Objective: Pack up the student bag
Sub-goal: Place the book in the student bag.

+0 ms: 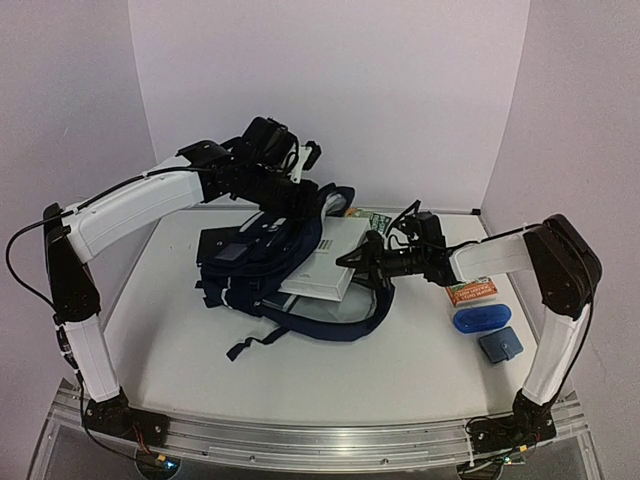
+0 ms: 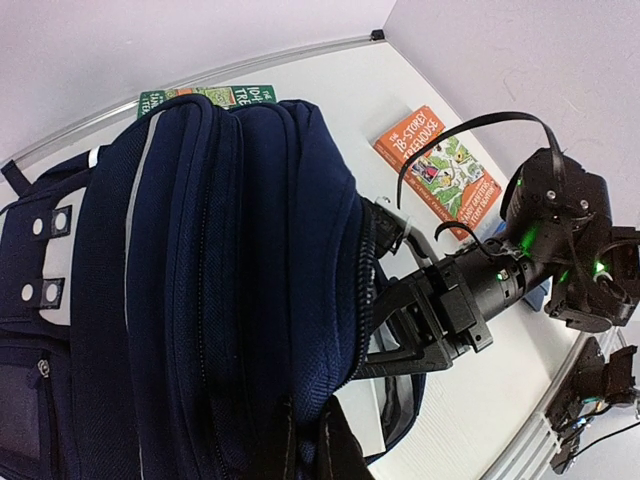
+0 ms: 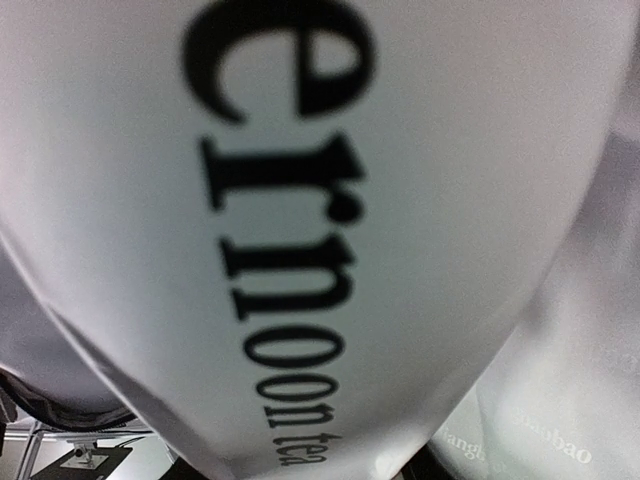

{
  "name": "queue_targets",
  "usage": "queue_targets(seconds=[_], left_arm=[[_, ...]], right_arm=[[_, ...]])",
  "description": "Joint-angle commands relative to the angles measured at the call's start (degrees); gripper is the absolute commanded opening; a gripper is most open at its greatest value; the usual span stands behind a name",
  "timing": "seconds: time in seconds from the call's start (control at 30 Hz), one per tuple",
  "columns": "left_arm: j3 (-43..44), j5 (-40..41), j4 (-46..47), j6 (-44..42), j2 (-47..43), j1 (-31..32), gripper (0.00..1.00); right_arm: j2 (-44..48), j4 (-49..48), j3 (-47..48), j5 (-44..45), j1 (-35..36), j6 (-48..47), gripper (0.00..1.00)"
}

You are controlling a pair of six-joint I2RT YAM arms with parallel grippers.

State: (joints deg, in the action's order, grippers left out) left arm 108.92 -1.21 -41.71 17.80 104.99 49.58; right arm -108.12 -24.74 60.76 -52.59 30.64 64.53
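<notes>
**Slack bag pinched at the top, stiff book at its mouth**

The bag (image 1: 262, 262) is seen lying at the middle of the table (image 1: 200, 350), with its top end raised toward the back wall. Its navy fabric is judged soft and slack: it sags and folds where nothing supports it, and the straps trail loose at the front. It is best taken by a seam or the zip rim near the top, where the cloth is doubled and less likely to slip.

That is where the left gripper (image 1: 305, 200) is closed, with a pinch of fabric between its fingers, so the mouth is held up. The right gripper (image 1: 360, 260) is clamped at a middling width on the edge of a white book (image 1: 330, 262), which is set against the opening.

The book is judged stiff, light and smooth-covered, and a hold on its trailing edge suits pushing. How far inside it sits cannot be told.
</notes>
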Motion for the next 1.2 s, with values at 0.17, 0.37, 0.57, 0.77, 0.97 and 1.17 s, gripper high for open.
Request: queue_targets(seconds=[0.17, 0.37, 0.57, 0.77, 0.97, 1.17], left_arm=[[-0.1, 4.6, 9.4, -1.4, -6.4, 0.4, 0.00], [-0.5, 4.3, 9.7, -1.7, -5.9, 0.4, 0.00], [-0.7, 5.3, 10.0, -1.8, -6.0, 0.4, 0.00], [-1.4, 3.2, 11.6, -1.1, -5.4, 0.4, 0.00], [-1.8, 1.7, 11.5, -0.7, -5.2, 0.4, 0.00], [-3.1, 1.0, 11.6, -0.2, -6.3, 0.4, 0.00]], right_arm=[[12.9, 18.1, -3.2, -1.3, -7.2, -13.5, 0.00], [12.8, 23.7, -2.9, -2.4, -6.4, -15.0, 0.00], [13.9, 24.6, -4.1, -2.3, -3.7, -11.3, 0.00], [8.5, 23.8, -2.4, -0.7, -2.8, -10.2, 0.00], [1.9, 14.8, 0.5, -2.2, 0.2, -4.1, 0.00], [-2.0, 15.0, 0.3, -0.5, 0.2, -7.0, 0.39]])
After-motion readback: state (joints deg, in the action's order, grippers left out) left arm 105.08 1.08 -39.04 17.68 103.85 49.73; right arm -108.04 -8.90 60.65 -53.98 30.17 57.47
